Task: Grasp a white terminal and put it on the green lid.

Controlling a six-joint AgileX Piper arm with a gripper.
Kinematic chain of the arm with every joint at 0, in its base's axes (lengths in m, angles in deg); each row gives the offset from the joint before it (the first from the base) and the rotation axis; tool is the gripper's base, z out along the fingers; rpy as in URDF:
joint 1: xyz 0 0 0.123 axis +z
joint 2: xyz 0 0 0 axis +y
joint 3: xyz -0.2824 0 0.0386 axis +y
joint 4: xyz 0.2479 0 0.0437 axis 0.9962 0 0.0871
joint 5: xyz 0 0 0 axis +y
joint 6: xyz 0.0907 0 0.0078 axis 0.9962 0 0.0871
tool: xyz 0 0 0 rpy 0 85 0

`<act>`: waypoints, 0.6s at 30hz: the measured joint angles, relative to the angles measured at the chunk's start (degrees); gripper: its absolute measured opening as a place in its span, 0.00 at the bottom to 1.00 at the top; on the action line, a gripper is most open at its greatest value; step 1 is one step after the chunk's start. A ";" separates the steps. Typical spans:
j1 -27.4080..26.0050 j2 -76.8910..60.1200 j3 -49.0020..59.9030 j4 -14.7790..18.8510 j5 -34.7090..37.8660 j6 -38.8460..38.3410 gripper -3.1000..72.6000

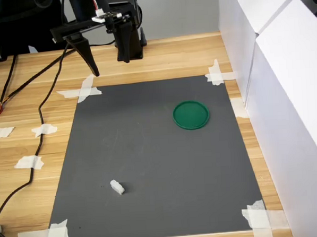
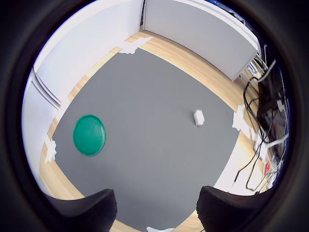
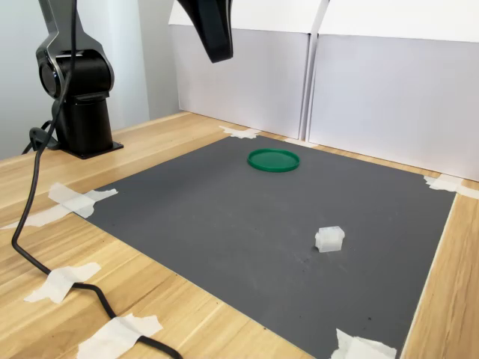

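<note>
One white terminal (image 1: 117, 187) is lying alone near the front of the grey mat (image 1: 149, 151), well apart from the single green lid (image 1: 191, 114) waiting empty farther back. Beyond both, the one gripper (image 1: 108, 56) is hanging high over the mat's far edge, jaws spread wide and holding nothing, seemingly poised for a clear view before reaching for the terminal.

lab bench: taped mat (image 1: 161, 166), white screens (image 3: 374, 82).
</note>
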 joint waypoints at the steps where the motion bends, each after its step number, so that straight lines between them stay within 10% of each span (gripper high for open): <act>1: 0.00 1.29 -1.76 0.23 0.46 -0.35 0.98; 18: 0.00 20.74 -19.57 -1.61 2.97 -0.76 0.99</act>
